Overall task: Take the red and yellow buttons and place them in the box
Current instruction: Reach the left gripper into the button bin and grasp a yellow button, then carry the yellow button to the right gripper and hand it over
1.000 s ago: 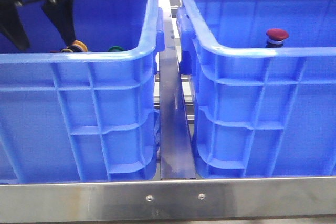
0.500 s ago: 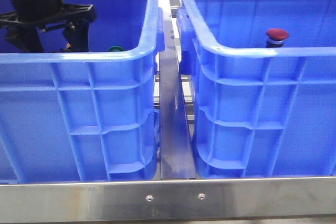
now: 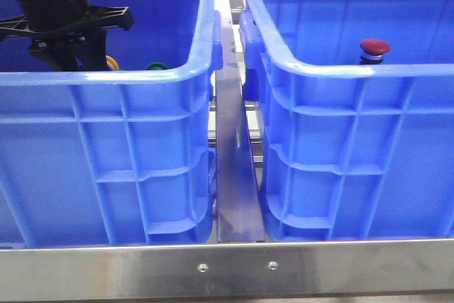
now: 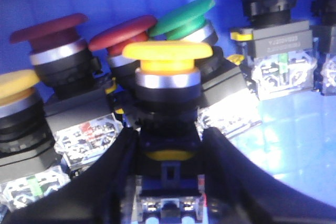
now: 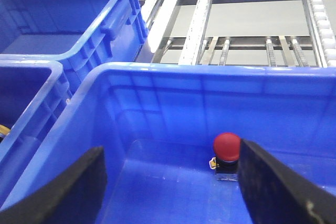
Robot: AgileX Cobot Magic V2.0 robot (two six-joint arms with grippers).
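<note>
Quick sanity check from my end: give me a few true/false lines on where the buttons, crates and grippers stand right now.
1. The left gripper straddles a yellow button. True.
2. The right crate holds no buttons. False: one red button stands inside it.
3. The right gripper is clamped on that red button. False: its jaws are spread wide above the crate, nothing between them.
4. A green button sits among the ones in the left crate. True.
5. The left gripper hangs outside the left crate. False: it is lowered into it.
</note>
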